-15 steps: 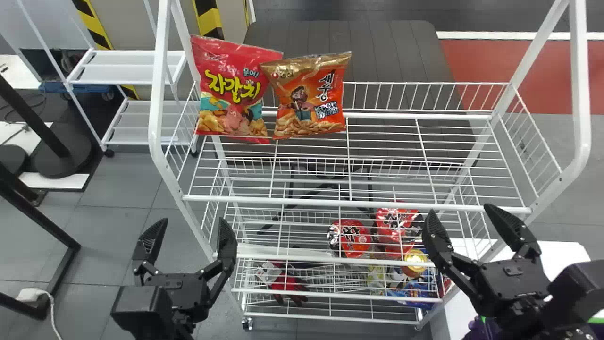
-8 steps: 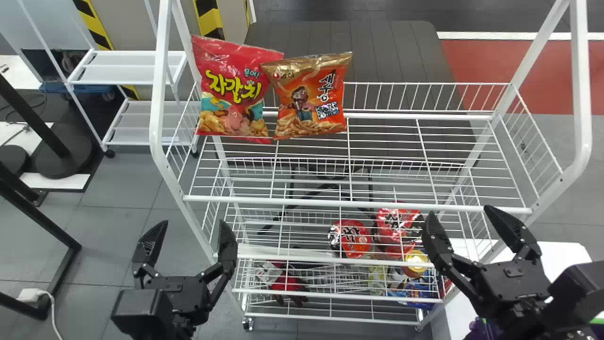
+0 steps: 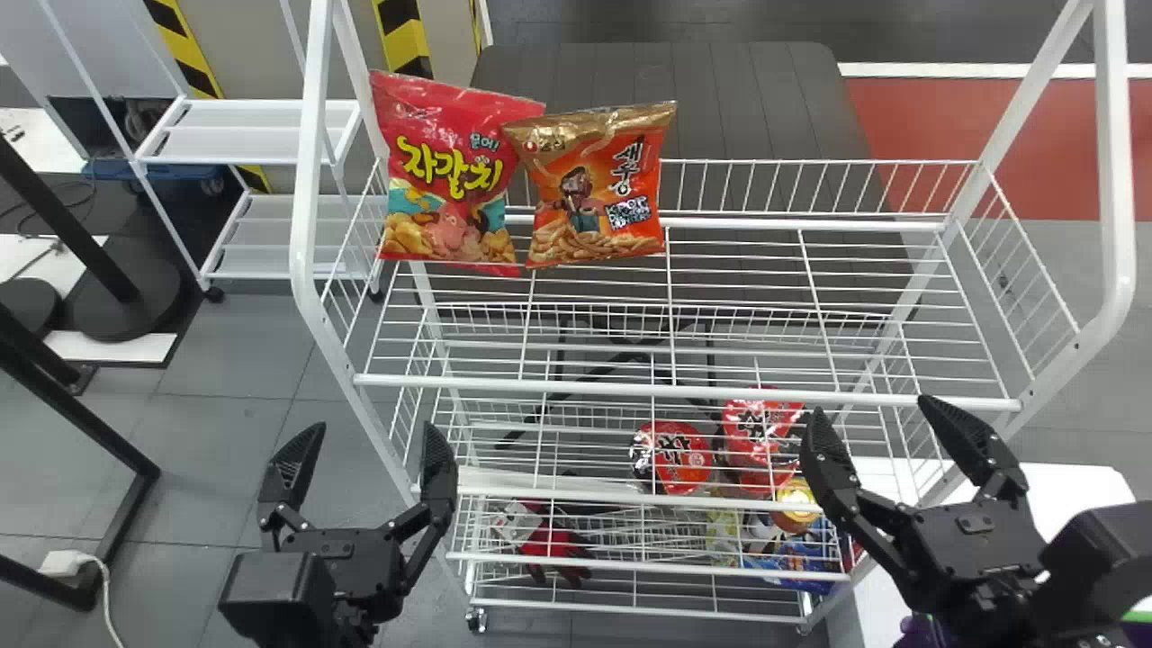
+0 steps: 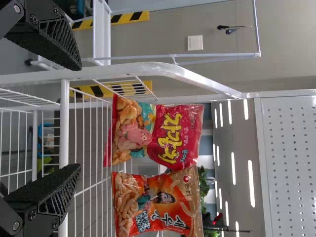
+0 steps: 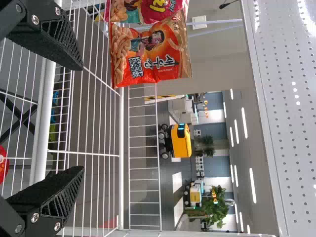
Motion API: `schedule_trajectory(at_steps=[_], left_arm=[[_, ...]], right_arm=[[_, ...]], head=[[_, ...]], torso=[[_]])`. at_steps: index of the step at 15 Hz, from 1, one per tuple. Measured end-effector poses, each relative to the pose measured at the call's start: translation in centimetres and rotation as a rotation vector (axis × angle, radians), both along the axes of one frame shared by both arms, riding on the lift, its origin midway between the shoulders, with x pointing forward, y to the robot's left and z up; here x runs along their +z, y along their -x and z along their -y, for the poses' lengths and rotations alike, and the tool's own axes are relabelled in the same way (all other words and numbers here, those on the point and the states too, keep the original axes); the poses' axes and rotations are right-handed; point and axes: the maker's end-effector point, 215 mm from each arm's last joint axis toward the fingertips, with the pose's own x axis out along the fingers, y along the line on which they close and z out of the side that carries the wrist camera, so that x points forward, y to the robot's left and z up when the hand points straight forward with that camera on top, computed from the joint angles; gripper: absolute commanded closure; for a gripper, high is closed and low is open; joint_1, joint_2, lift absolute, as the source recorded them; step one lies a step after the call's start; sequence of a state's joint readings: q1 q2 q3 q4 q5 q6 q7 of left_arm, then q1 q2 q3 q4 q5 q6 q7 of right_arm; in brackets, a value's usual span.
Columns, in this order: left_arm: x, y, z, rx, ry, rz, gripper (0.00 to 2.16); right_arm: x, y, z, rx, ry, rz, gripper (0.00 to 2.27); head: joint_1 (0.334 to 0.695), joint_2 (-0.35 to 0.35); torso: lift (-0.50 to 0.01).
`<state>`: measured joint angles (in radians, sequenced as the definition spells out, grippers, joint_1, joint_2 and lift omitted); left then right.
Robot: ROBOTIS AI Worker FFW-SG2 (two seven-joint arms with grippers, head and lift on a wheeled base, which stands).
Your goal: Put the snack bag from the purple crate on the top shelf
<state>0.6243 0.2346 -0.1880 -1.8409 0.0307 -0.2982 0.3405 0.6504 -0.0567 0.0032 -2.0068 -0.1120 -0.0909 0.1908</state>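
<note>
1. The red bag (image 3: 445, 171) and orange bag (image 3: 594, 193) stand side by side, toward the left end of the top shelf (image 3: 630, 389).
2. Left claw (image 3: 374, 427): spread wide, empty, near the shelf's front left.
3. Right claw (image 3: 871, 407): gaping, empty, near its front right.

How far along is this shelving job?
The placing looks done: a red bag and an orange bag stand on the top shelf; which came from the crate, I can't tell. Nothing is in hand: left gripper and right gripper are open and empty. Probably only backing the arms away is left.
</note>
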Motion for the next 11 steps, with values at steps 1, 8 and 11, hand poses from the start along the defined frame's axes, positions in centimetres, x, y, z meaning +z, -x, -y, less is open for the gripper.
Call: schedule_trajectory(at_steps=[1,8,11], left_arm=[[0.00,0.00,-0.02,0.001,0.000,0.000,0.12],[-0.06,0.01,-0.08,0.006,0.000,-0.002,0.12],[-0.05,0.02,-0.07,0.006,0.001,-0.001,0.12]], right_arm=[[0.01,0.00,-0.08,0.001,-0.001,0.000,0.11],[-0.03,0.04,-0.64,0.009,0.000,0.000,0.10],[-0.09,0.09,-0.78,0.011,-0.001,-0.001,0.10]], head=[[0.695,0.053],[0.695,0.063],[0.695,0.066]], torso=[[-0.001],[-0.001],[-0.001]])
